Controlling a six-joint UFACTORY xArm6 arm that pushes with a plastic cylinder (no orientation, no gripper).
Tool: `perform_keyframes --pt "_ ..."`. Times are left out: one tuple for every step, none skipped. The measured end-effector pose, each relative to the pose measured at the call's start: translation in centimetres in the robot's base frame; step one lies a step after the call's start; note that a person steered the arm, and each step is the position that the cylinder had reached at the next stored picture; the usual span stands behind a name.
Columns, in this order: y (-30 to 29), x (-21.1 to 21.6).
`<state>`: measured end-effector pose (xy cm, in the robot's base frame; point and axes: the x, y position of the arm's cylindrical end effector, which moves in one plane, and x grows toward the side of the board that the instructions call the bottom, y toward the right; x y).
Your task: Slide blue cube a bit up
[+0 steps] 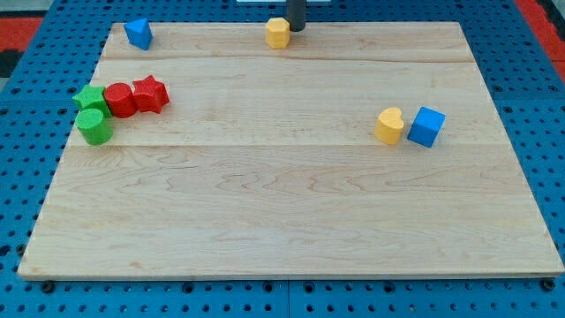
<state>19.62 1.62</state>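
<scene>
No brand, label or writing can be read anywhere on the pale wooden desk or on the blue pegboard around it. Eight small blocks lie on it: two blue, two yellow, two red and two green. The blue cube sits at the view's right, close to the yellow heart-shaped block on its left. A second blue block of angular shape lies at the top left. A yellow hexagonal block lies at the top centre, with my tip just beside its right side, well apart from the blue cube. At the left cluster a red star block, a red cylinder, a green star block and a green cylinder. The arm carries no gripper, only the dark rod.
</scene>
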Motion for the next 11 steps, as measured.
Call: perform_keyframes --pt "0.7 0.0" --pt "0.7 0.1" --pt "2.2 3.6" --pt "2.4 10.7" --pt "-5.6 17.3" --pt "-1.6 26.9" --pt "10.2 30.1" --pt "14.2 26.5" --pt "17.3 24.5" --pt "17.4 23.1" --pt "17.3 18.4"
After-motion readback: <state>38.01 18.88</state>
